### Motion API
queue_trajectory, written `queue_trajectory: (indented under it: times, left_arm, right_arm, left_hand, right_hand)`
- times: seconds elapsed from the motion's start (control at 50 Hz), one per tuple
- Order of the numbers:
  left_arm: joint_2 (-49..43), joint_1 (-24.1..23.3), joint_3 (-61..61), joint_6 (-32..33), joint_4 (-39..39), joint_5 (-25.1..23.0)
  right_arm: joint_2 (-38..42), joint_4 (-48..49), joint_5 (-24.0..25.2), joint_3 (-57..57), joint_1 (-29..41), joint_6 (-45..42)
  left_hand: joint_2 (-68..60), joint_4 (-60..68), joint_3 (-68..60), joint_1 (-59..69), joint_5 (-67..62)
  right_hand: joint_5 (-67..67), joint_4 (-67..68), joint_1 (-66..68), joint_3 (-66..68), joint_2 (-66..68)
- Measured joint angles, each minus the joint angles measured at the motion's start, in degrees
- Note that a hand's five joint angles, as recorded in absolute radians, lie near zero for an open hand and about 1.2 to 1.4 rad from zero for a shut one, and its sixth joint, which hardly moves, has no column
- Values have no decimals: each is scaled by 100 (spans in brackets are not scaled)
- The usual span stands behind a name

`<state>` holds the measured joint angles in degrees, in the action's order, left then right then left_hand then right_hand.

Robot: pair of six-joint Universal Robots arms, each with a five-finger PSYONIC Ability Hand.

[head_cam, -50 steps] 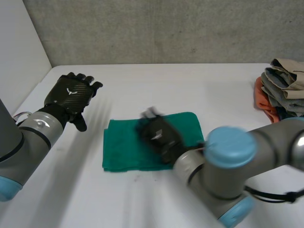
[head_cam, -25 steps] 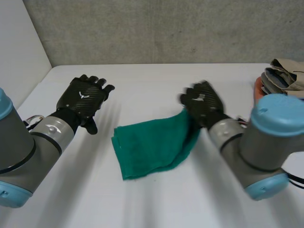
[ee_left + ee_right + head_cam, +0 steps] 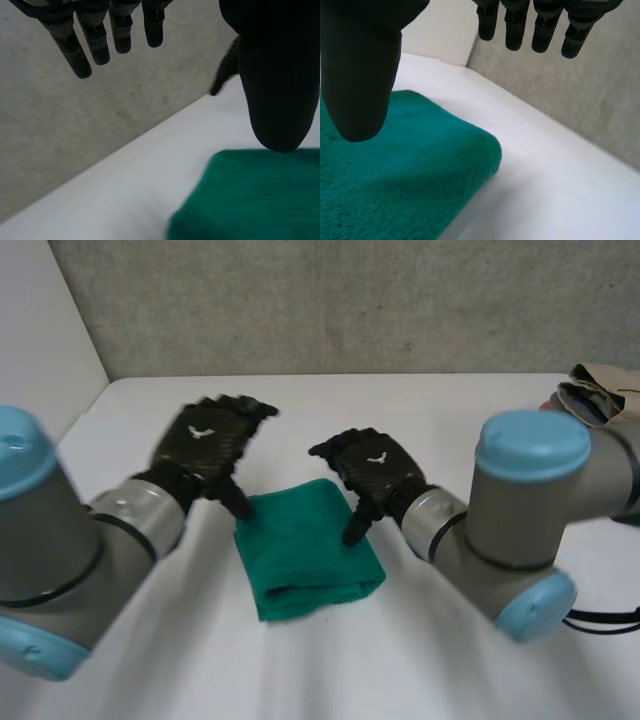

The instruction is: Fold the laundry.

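My left hand (image 3: 205, 440) is released: its fingers are straight and spread, holding nothing, with the thumb pointing down toward the far left corner of the green cloth (image 3: 305, 550). In the left wrist view, the left hand (image 3: 272, 75) has its thumb over the cloth's (image 3: 260, 200) far edge and its fingers (image 3: 95, 40) reaching out over the bare bench (image 3: 150, 175). I cannot tell whether the thumb tip touches the cloth.

My right hand (image 3: 375, 468) is likewise released, fingers straight and grasping nothing. Its thumb points down over the right part of the cloth, close to that edge. The right wrist view shows the right hand (image 3: 360, 60) with its thumb above the cloth (image 3: 395, 170) and its fingers (image 3: 542, 30) extended past the cloth's rounded corner, over the white bench (image 3: 545, 175). I cannot confirm contact here either.

The cloth lies flat on the bench (image 3: 450, 420), folded into a compact rectangle and set slightly askew. Its near edge is thick and doubled. It sits between my two hands and a little nearer to me, with each hand at one far corner or side.

A pile of other laundry (image 3: 600, 388) rests at the bench's far right, well apart from the cloth and partly hidden behind my right arm. A grey wall (image 3: 350, 300) stands behind the bench.
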<state>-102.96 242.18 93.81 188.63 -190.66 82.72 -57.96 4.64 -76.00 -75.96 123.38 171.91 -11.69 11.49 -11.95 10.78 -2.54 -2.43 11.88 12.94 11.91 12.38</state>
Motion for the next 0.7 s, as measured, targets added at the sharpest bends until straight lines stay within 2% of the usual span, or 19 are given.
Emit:
queue_trajectory:
  times: [0.06,0.14,0.16,0.24,0.32,0.42,0.54,0.6,0.7]
  left_arm:
    - [-429,-316,-284,-178,158,207]
    - [-1081,-662,-638,-252,496,743]
    - [-1125,-680,-659,-253,523,787]
    - [-1673,-834,-846,-232,912,1452]
    - [-1872,-803,-841,-185,1103,1733]
    - [-1873,-649,-750,-82,1216,1779]
    - [-1510,-465,-721,188,1257,1692]
    - [-1114,-367,-745,313,1229,1490]
    - [-506,-164,-845,387,1139,810]
  right_arm:
    - [307,-634,163,493,-149,321]
    - [852,-1459,283,1171,-198,440]
    - [925,-1554,290,1254,-199,442]
    - [1588,-2231,305,1942,-180,380]
    - [1928,-2538,208,2299,-163,136]
    - [1893,-2651,-208,2401,-156,-527]
    - [1309,-2385,-796,2176,-126,-1369]
    - [949,-2047,-944,1863,-43,-1668]
    - [393,-1317,-990,1030,256,-1926]
  left_hand:
    - [0,0,0,0,0]
    - [0,0,0,0,0]
    - [0,0,0,0,0]
    - [0,0,0,0,0]
    - [0,0,0,0,0]
    - [0,0,0,0,0]
    - [0,0,0,0,1]
    - [0,0,0,0,2]
    - [0,0,0,0,1]
  right_hand:
    - [0,0,0,0,0]
    - [0,0,0,0,0]
    - [0,0,0,0,0]
    - [0,0,0,0,0]
    - [0,0,0,0,0]
    - [-1,0,0,0,0]
    - [5,0,0,0,0]
    - [5,0,0,0,0]
    - [5,0,0,0,0]
